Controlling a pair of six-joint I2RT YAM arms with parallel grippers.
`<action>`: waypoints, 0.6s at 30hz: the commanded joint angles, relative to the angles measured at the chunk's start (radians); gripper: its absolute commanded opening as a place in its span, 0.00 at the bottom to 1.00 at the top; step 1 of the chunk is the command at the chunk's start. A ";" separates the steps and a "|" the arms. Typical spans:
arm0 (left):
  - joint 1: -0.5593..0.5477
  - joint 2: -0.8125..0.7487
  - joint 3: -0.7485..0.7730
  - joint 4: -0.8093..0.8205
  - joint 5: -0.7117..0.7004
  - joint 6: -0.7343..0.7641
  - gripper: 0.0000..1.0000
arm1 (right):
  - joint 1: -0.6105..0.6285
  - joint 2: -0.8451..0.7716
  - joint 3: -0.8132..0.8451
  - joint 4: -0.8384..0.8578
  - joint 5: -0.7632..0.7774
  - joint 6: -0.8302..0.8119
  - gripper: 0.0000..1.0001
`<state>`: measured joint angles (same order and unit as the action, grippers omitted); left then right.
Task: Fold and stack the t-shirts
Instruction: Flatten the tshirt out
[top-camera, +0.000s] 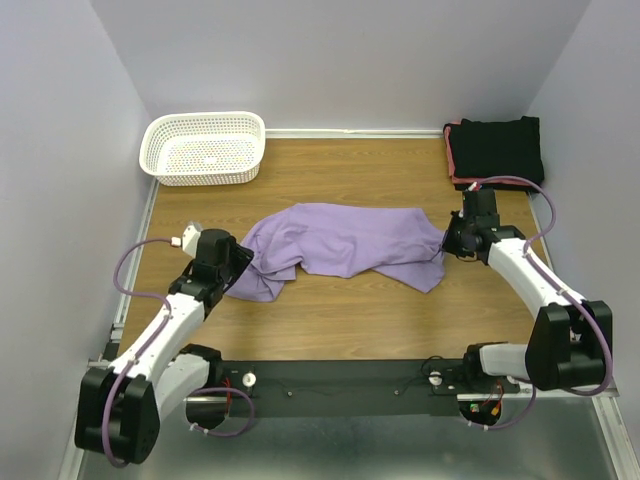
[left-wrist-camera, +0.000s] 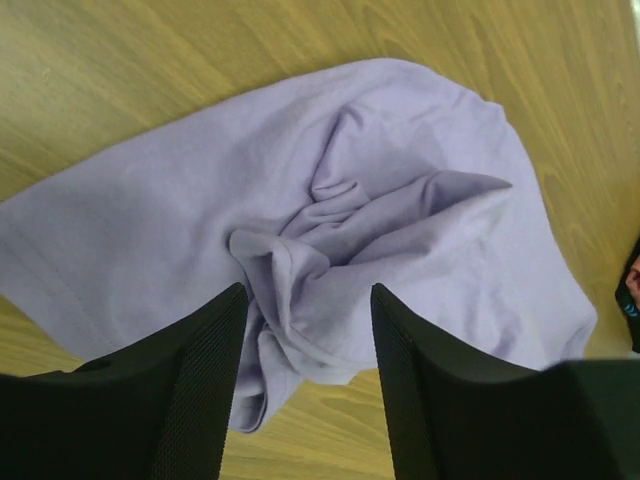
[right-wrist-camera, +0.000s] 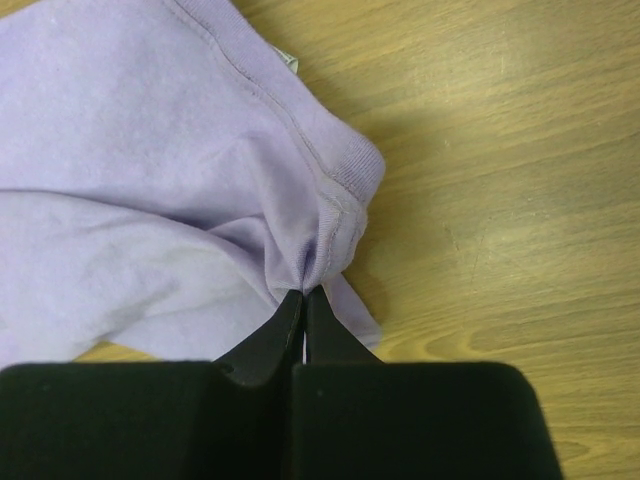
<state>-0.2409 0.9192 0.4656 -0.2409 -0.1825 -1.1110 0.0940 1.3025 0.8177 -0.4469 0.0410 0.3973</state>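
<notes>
**Lavender tee pinched at one end, other end not yet gripped**

The light-purple soft cloth short-sleeved t-shirt (top-camera: 340, 245) lies crumpled across the middle of the wooden desk (top-camera: 350, 320). It runs L-to-R btwn the two arms, neither flat nor folded.

The right fingers (right-wrist-camera: 303, 303) are closed tight on a pinch of fabric just beside a ribbed cuff or hem, prob. to anchor that end so the cloth can be pulled taut. The left fingers (left-wrist-camera: 309, 292) stand apart, astride a bunched ridge of cloth at the opp. end. Nothing is clamped there as far as the wrist view shows; it looks like lining up for a grab.

Judgement: the step in hand is spreading the tee before folding. W/ both ends held it could be lifted & laid flat. Risk: the left grabs several layers of the bunch, so the tee won't open.

The stack of folded black t-shirts (top-camera: 497, 150), one w/ a coral-red edge, sits at the far right corner, well apart, and is likely where this one goes. The white plastic mesh basket (top-camera: 205, 148) sits far left, apart from the tee.
</notes>
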 joint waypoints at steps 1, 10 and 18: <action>0.023 0.096 0.011 0.058 0.060 -0.133 0.57 | -0.004 -0.034 -0.026 0.013 -0.018 -0.006 0.05; 0.028 0.228 0.021 0.113 0.060 -0.185 0.51 | -0.004 -0.046 -0.049 0.025 -0.020 -0.009 0.05; 0.028 0.300 0.056 0.120 0.052 -0.168 0.39 | -0.004 -0.037 -0.055 0.034 -0.023 -0.011 0.05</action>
<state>-0.2214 1.1999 0.4934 -0.1432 -0.1211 -1.2694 0.0940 1.2774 0.7795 -0.4351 0.0353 0.3920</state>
